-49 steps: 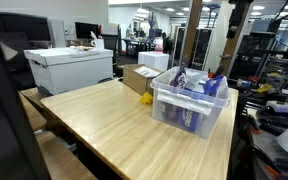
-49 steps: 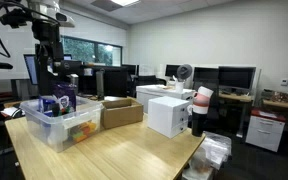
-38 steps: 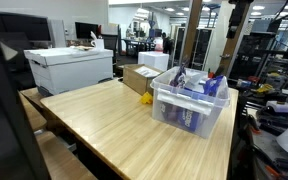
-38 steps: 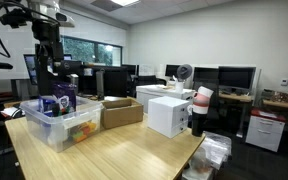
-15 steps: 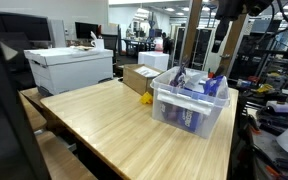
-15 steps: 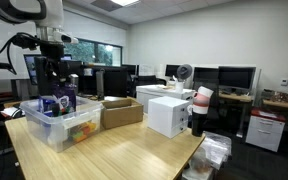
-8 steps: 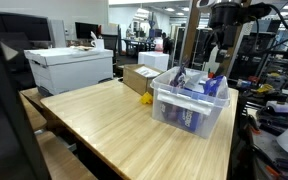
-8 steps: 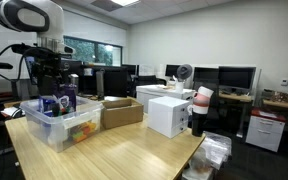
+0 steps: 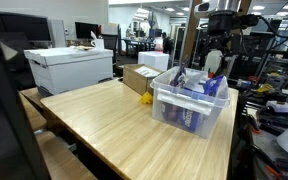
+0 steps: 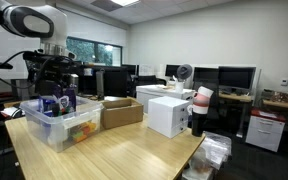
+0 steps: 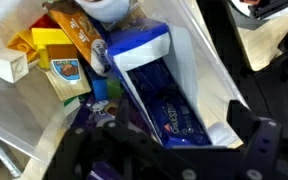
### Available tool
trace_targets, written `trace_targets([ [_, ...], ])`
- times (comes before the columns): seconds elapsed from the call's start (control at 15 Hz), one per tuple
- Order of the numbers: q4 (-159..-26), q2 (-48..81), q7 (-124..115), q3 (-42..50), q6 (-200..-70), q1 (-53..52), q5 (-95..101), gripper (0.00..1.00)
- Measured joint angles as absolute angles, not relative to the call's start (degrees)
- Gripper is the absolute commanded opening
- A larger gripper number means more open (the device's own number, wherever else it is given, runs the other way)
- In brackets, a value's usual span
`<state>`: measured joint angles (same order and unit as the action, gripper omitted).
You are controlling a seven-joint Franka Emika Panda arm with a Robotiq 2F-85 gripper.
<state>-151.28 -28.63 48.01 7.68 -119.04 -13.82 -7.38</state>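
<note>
Two dark fingers (image 11: 262, 142) frame the wrist view: the gripper (image 11: 169, 150) is released and empty, aimed straight down into the clear bin (image 9: 184, 112). Right beneath it blue packets lie inside an open blue box, with yellow toy blocks (image 11: 52, 45) crowding just beside. The bin sits at the table (image 9: 109, 125) edge nearest the arm, probably for easy reach. Farther off there's a cardboard box (image 9: 136, 78), then a white box (image 9: 72, 68).
</note>
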Motion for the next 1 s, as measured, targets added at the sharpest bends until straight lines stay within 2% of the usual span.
trace_targets([
  [0.33, -148.9, -23.9, 62.9, 6.4, -119.5, -13.7, -1.1, 1.0],
  [0.8, -149.0, -20.5, 64.3, 4.7, -131.9, -10.1, 2.3, 1.0],
  [1.0, -149.8, -20.5, 63.5, 4.6, -131.9, -9.0, 2.3, 1.0],
])
